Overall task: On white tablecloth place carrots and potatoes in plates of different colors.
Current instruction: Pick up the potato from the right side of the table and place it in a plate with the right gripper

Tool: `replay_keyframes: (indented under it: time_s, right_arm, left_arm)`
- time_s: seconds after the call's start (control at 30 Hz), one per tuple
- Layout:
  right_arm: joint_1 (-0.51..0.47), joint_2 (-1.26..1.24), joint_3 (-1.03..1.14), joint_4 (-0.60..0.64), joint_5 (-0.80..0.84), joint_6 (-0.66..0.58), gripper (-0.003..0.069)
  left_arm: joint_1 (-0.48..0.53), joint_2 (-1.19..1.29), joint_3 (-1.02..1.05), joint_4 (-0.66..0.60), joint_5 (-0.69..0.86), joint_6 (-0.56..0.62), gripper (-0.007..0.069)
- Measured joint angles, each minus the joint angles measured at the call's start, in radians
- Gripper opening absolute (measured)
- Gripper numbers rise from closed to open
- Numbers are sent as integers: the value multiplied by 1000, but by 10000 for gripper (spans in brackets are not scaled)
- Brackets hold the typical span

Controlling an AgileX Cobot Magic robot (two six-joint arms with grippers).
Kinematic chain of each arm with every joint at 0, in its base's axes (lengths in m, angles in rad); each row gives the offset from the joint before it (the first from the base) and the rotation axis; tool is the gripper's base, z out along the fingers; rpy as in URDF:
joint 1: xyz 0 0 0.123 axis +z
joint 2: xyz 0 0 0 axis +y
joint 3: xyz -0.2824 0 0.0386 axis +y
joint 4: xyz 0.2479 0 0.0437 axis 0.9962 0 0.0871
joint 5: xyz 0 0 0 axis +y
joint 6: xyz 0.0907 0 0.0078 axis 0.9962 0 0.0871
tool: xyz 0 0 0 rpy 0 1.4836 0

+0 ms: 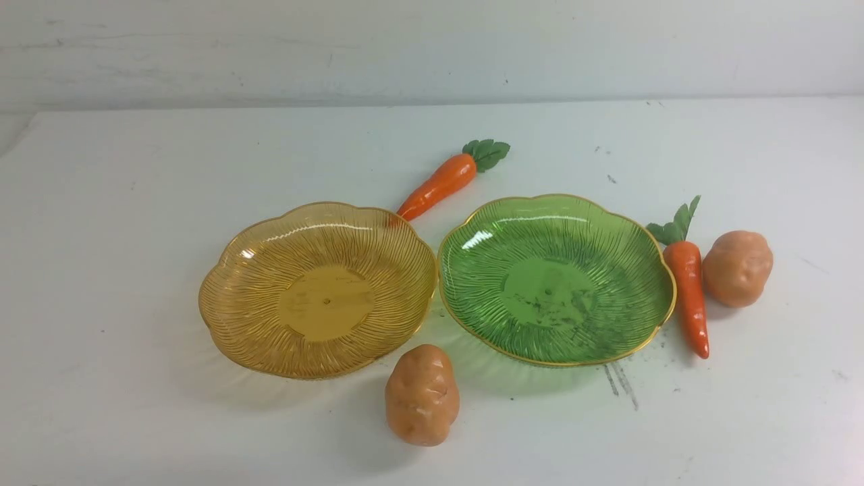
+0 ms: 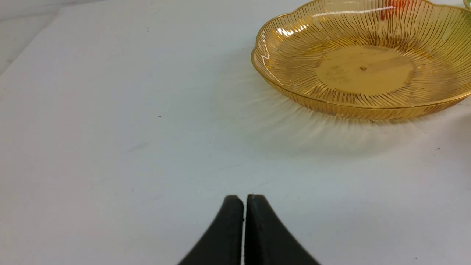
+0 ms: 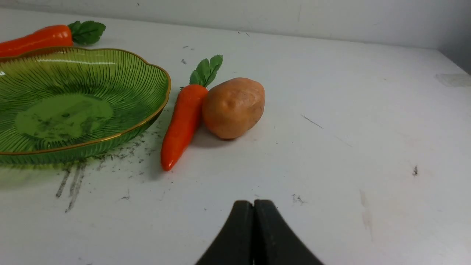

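On the white tablecloth (image 1: 135, 202) an amber-yellow plate (image 1: 317, 289) and a green plate (image 1: 555, 278) stand side by side, both empty. One carrot (image 1: 442, 182) lies behind them, its tip at the amber plate's rim. The other carrot (image 1: 688, 287) lies right of the green plate, next to a potato (image 1: 737, 268). A second potato (image 1: 422, 395) sits in front, between the plates. My left gripper (image 2: 244, 200) is shut and empty, short of the amber plate (image 2: 364, 62). My right gripper (image 3: 254, 205) is shut and empty, short of the carrot (image 3: 184, 117) and potato (image 3: 233, 107). Neither gripper shows in the front view.
A pale wall (image 1: 432, 47) runs along the table's far edge. Dark scuff marks (image 1: 621, 381) lie in front of the green plate (image 3: 73, 106). The far carrot also shows in the right wrist view (image 3: 40, 36).
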Motion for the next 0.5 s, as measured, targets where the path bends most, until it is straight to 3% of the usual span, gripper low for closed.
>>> replay_keyframes:
  time_s: [0.37,0.43,0.5]
  right_arm:
    - [0,0,0,0,0,0,-15]
    - [0,0,0,0,0,0,-15]
    - [0,0,0,0,0,0,-15]
  left_arm:
    - [0,0,0,10,-4,-5,-3]
    - [0,0,0,-39,-26,-35,-3]
    - [0,0,0,-198,-81,-118,-3]
